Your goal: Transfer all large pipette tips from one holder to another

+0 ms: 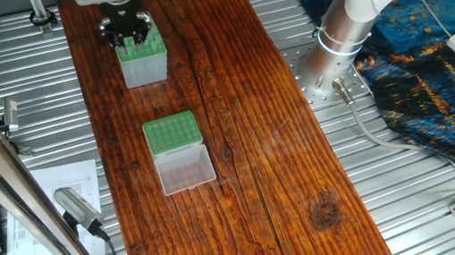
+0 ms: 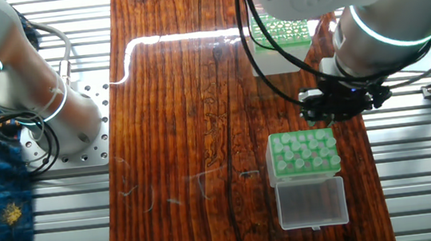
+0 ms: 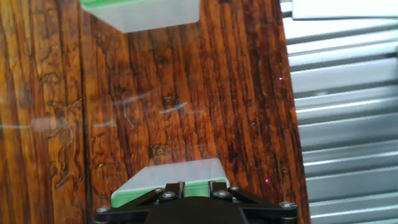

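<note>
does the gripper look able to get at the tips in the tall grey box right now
Probably yes. The gripper hangs right over the taller box, and nothing shows between it and the green top plate. The low rack with its open clear lid sits well apart. The fingertips themselves are in view.

We can see the gripper's (image 1: 125, 29) fingertips, and it is slightly parted. In the hand view the tall box (image 3: 174, 180) lies half behind the gripper, and the low rack (image 3: 140, 14) is cut by the top edge. Single tips (image 2: 306, 153) can be told apart.
</note>
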`<action>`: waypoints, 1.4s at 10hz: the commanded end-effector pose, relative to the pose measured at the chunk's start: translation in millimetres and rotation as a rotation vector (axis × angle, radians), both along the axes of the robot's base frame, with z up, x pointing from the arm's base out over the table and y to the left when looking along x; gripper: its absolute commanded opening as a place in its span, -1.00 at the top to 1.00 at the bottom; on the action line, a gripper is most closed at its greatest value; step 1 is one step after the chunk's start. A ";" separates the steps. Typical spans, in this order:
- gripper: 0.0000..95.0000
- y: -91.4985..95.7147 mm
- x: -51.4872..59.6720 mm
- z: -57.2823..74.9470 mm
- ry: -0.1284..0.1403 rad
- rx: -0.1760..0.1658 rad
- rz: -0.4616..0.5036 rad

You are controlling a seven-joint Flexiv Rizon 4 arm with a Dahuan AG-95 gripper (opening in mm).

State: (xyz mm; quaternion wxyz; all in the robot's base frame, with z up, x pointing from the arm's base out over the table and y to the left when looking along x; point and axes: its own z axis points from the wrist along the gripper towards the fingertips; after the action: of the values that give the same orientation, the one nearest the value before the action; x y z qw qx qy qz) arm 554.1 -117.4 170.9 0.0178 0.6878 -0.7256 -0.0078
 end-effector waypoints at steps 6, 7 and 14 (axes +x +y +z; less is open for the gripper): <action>0.20 -3.4 0.2 0.5 0.005 -0.010 0.109; 0.20 -4.6 0.5 -0.8 0.003 -0.019 0.109; 0.20 -12.3 3.1 -9.8 -0.002 0.000 0.099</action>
State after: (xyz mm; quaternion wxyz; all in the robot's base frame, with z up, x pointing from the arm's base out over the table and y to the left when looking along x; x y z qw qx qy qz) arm 557.5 -130.6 161.3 0.0201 0.7237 -0.6898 -0.0066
